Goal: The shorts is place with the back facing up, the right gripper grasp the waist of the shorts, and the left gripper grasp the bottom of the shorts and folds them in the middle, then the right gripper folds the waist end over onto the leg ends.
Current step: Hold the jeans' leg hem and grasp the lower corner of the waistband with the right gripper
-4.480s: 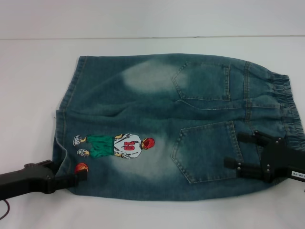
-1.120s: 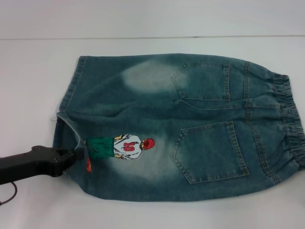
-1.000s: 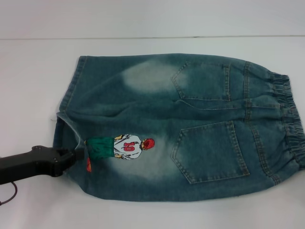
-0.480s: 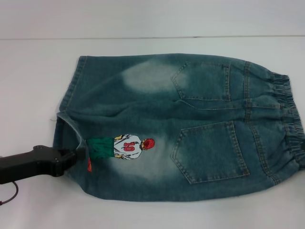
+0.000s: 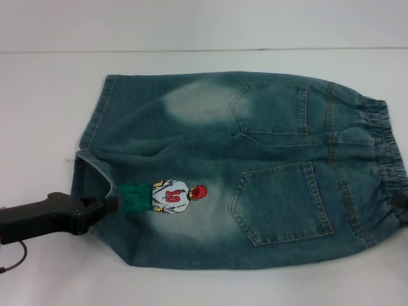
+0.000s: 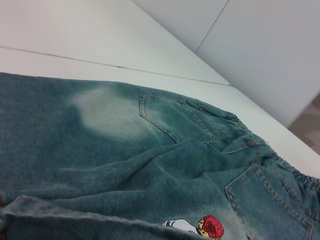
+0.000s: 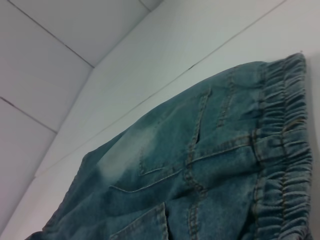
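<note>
Blue denim shorts [image 5: 255,146] lie back up on the white table, waist [image 5: 386,159] to the right and leg ends to the left. My left gripper [image 5: 109,205] is shut on the near leg's hem, which is lifted and turned over onto the printed figure [image 5: 172,196], hiding its legs. Only a dark tip of my right gripper [image 5: 401,202] shows at the right edge, beside the waistband. The right wrist view has the elastic waistband [image 7: 285,150] close up. The left wrist view looks along the shorts [image 6: 125,150] over the raised hem.
The white table [image 5: 38,115] extends around the shorts on all sides, and its far edge meets a pale wall [image 5: 204,25]. Two back pockets [image 5: 280,201] face up near the waist.
My left gripper has drawn the near hem a little farther right over the print. The dark tip of my right gripper has come into view beside the waistband after being gone a second ago.
</note>
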Robot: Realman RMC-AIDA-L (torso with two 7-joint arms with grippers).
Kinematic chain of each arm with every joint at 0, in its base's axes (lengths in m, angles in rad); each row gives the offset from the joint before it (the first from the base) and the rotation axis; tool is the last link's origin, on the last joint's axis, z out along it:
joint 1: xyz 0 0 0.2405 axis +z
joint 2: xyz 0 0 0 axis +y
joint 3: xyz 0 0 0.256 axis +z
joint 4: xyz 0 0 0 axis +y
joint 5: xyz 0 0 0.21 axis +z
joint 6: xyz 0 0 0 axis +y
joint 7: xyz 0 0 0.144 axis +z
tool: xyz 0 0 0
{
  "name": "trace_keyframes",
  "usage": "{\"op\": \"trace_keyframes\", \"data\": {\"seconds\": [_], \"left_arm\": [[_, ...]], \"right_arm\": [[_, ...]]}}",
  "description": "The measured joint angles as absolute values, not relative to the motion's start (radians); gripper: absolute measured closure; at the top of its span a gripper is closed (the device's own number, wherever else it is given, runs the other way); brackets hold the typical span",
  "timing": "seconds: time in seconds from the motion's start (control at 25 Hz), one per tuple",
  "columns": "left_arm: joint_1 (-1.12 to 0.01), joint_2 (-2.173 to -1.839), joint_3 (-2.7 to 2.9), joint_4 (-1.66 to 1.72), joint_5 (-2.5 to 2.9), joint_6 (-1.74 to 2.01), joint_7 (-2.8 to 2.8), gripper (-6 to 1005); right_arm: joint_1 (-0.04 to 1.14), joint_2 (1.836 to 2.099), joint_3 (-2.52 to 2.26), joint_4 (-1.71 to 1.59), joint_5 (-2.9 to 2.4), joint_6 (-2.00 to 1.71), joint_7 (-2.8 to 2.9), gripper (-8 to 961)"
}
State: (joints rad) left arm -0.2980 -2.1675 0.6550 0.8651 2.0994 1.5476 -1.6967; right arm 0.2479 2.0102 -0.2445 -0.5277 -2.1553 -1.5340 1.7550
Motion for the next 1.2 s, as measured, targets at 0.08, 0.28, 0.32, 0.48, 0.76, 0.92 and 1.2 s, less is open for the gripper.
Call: {"op": "trace_keyframes", "data": {"seconds": [0.08, 0.28, 0.32, 0.48, 0.76, 0.92, 1.2], "left_arm": [[-0.299, -2.167, 0.655, 0.865, 2.099, 1.548, -1.697, 947], [-0.300, -2.167, 0.656, 0.865, 2.098, 1.549, -1.696, 948], [-0.301, -2.167, 0.656, 0.865, 2.098, 1.549, -1.696, 948], [-0.303, -2.167, 0.657, 0.865, 2.098, 1.549, -1.695, 948], [-0.309, -2.167, 0.658, 0.865, 2.098, 1.552, -1.695, 948], [-0.314, -2.167, 0.658, 0.865, 2.098, 1.557, -1.696, 948], [-0.318, -2.167, 0.655, 0.865, 2.098, 1.558, -1.696, 949]], "right_arm": [[0.249, 2.010, -0.245, -0.528, -2.155, -1.537, 1.757, 28], [0.253, 2.006, -0.257, -0.528, -2.155, -1.536, 1.766, 29], [0.256, 2.006, -0.261, -0.530, -2.155, -1.537, 1.764, 29], [0.270, 2.005, -0.282, -0.535, -2.155, -1.538, 1.758, 30], [0.279, 2.006, -0.321, -0.541, -2.155, -1.518, 1.761, 32], [0.279, 2.011, -0.348, -0.561, -2.158, -1.501, 1.743, 96], [0.279, 2.022, -0.353, -0.587, -2.166, -1.498, 1.730, 465]]}}
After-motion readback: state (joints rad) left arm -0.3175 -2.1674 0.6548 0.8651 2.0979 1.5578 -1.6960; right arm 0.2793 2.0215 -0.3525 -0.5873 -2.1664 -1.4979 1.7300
